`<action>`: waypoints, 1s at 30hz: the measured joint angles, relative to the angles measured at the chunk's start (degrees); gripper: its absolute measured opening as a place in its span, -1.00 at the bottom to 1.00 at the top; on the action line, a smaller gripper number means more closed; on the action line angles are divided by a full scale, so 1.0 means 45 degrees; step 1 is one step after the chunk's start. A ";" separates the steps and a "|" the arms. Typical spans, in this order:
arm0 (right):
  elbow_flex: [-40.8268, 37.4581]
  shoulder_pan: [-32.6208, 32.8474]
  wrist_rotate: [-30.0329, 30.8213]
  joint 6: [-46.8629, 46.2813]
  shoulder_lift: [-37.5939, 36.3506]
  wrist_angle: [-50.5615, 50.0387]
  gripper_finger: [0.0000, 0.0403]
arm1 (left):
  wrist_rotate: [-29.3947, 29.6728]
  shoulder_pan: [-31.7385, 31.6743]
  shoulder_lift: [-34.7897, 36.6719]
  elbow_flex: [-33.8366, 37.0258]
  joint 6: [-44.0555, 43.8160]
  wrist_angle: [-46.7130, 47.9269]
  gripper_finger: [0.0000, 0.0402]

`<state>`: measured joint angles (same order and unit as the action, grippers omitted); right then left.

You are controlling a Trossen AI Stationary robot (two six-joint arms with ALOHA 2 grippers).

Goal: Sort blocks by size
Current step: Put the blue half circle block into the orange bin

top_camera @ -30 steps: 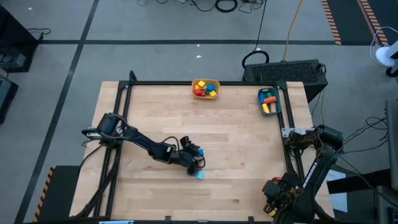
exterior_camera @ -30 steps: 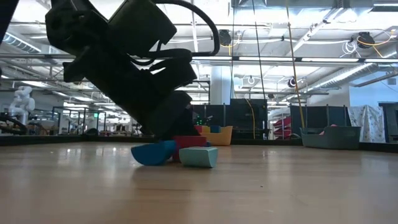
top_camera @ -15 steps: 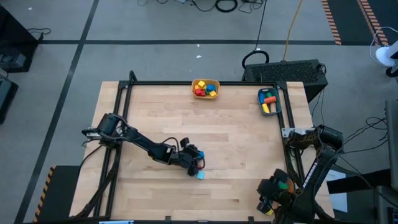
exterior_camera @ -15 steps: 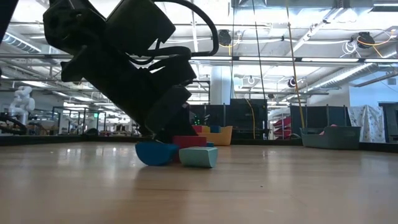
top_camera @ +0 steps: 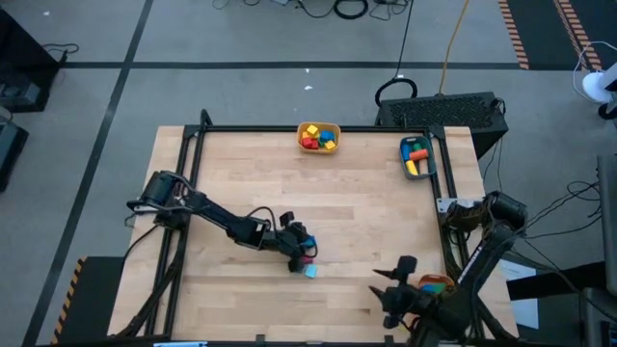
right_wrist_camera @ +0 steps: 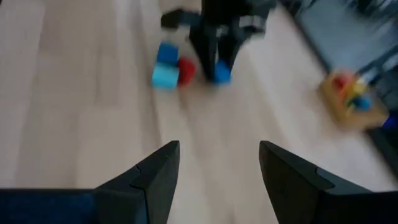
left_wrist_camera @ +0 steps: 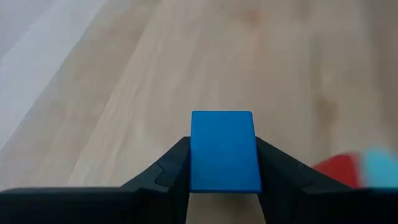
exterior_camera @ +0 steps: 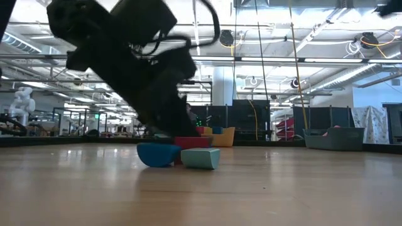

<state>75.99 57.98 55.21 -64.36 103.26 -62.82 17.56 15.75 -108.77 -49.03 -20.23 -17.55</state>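
Gripping blue block (left_wrist_camera: 224, 149), left gripper (left_wrist_camera: 222, 163), mid-table

Red block (left_wrist_camera: 339, 169) and cyan block (left_wrist_camera: 380, 167) blurred, cut by edge; yellow bin (right_wrist_camera: 351, 99) contents blurred.

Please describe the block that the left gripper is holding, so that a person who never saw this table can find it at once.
Look near the middle of the wooden table, toward its front edge, where the left gripper reaches down. It is shut on the blue block. The red block and the cyan block beside it lie free on the wood.
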 joint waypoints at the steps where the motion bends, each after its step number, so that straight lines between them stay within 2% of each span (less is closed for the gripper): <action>1: 0.0000 -0.0149 0.0469 0.0595 0.0000 0.0279 0.02 | -0.0248 -0.0047 0.0150 -0.0004 0.0008 -0.0049 -0.30; 4: 0.0000 -0.0663 0.1450 0.2328 0.0000 0.1141 0.02 | -0.1001 -0.0188 0.0432 -0.0011 0.0052 -0.0267 -0.30; 8: 0.0000 -0.1442 0.1376 0.4737 0.0000 0.2078 0.02 | -0.1912 -0.0321 0.0608 -0.0021 0.0571 -0.0995 -0.30; 12: 0.0000 -0.2097 0.1273 0.6876 0.0000 0.3344 0.02 | -0.3497 -0.0409 0.0613 -0.0031 0.0906 -0.2195 -0.30; 14: 0.0000 -0.2372 0.0829 0.8131 0.0000 0.4115 0.02 | -0.4252 -0.0435 0.0613 -0.0039 0.0960 -0.2760 -0.30; 18: 0.0000 -0.2987 -0.0876 1.0365 0.0005 0.5855 0.02 | -0.5355 -0.0433 0.0613 -0.0043 0.1017 -0.3821 -0.30; 22: 0.0000 -0.3424 -0.1659 1.1923 0.0005 0.7107 0.02 | -0.5857 -0.0427 0.0616 -0.0058 0.1029 -0.4540 -0.30; 30: 0.0000 -0.3982 -0.1693 1.3464 0.0005 0.7454 0.02 | -0.6100 -0.0423 0.0617 -0.0065 0.1025 -0.5763 -0.28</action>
<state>75.99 40.06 47.59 -3.77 103.28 -29.28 -9.88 13.85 -106.00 -49.32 -15.62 -43.49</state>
